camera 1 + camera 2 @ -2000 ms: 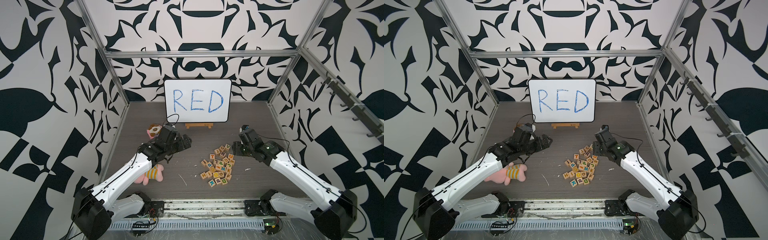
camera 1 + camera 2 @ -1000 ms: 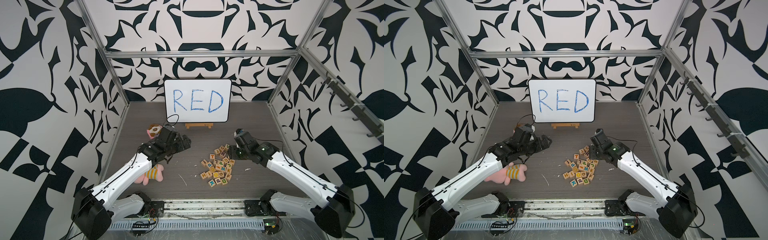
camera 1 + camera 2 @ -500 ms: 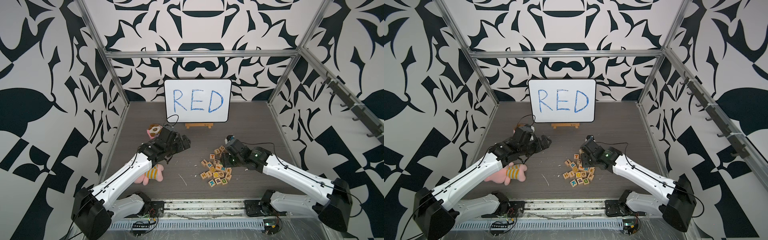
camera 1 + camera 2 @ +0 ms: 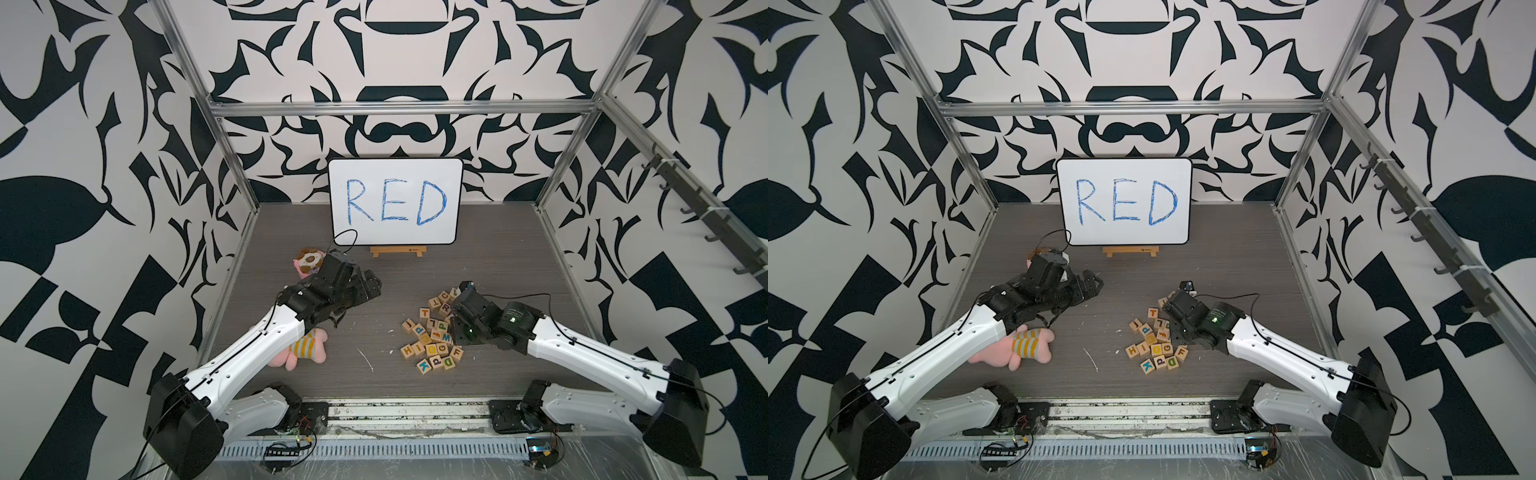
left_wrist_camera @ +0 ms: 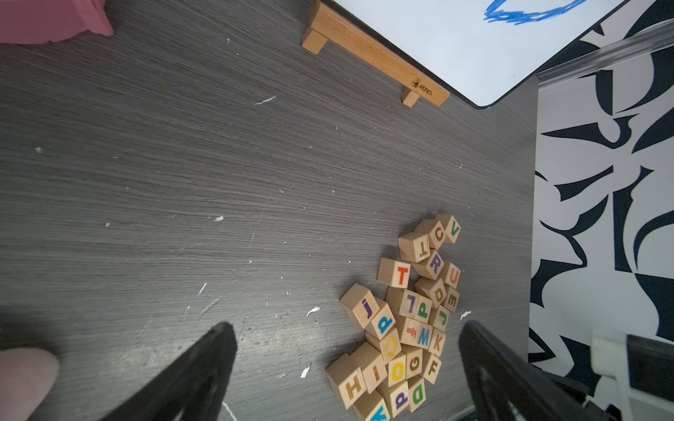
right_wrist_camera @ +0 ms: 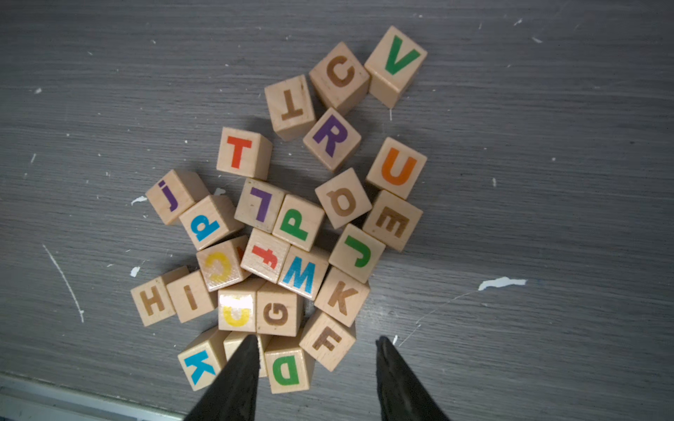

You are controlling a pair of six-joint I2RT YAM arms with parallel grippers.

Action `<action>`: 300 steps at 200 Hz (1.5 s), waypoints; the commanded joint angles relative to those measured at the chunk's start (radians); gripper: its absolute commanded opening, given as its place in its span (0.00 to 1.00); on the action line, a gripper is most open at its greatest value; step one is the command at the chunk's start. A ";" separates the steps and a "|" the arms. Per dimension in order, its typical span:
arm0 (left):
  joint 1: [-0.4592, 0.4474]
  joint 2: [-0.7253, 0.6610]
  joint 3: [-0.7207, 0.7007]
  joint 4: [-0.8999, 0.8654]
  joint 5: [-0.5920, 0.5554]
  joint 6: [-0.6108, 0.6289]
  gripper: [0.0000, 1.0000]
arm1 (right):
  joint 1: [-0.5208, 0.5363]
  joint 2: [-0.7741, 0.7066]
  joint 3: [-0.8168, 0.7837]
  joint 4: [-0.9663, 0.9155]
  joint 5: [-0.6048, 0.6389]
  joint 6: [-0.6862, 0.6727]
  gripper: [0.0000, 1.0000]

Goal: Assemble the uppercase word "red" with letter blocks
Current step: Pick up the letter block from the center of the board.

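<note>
Right wrist view. Item: letter blocks (image 6: 291, 237), one loose heap of pale wooden cubes. They lie right of centre on the near half of the table (image 4: 498, 257). No word is laid out yet.

Wanted pieces:
- R block (image 6: 332, 138): purple letter, towards the far end of the heap, touching its neighbours.
- E block (image 6: 392, 220): brown letter, on the heap's right edge.
- D block (image 6: 288, 370): green letter, on the near edge, hemmed in by cubes on both sides.

Handling, by my reckoning: light, rigid, smooth-faced and not fragile, but apt to skid or twist if pinched on the corners. Take each cube across two opposite flat sides, wherever the neighbours leave room.

Right gripper (image 6: 315, 346): above the heap's near edge, jaws partly parted, holding nothing.

Left gripper (image 5: 346, 328): spread wide, empty, apart from the heap on its left.
</note>
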 commanded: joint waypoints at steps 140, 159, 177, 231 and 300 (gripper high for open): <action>-0.002 0.020 -0.006 -0.015 0.003 -0.006 1.00 | 0.004 -0.049 0.012 -0.060 0.131 0.041 0.50; -0.002 0.025 -0.009 -0.006 0.004 -0.007 1.00 | 0.004 -0.051 0.012 -0.060 0.152 0.046 0.50; -0.002 0.032 -0.007 -0.005 -0.006 -0.007 1.00 | 0.003 -0.051 0.013 -0.043 0.168 0.044 0.50; -0.002 0.024 -0.049 0.046 -0.072 -0.039 1.00 | -0.023 0.016 0.043 0.027 0.257 -0.036 0.51; -0.002 0.027 -0.109 0.148 -0.107 -0.106 0.96 | -0.152 0.135 0.057 0.228 0.036 0.022 0.38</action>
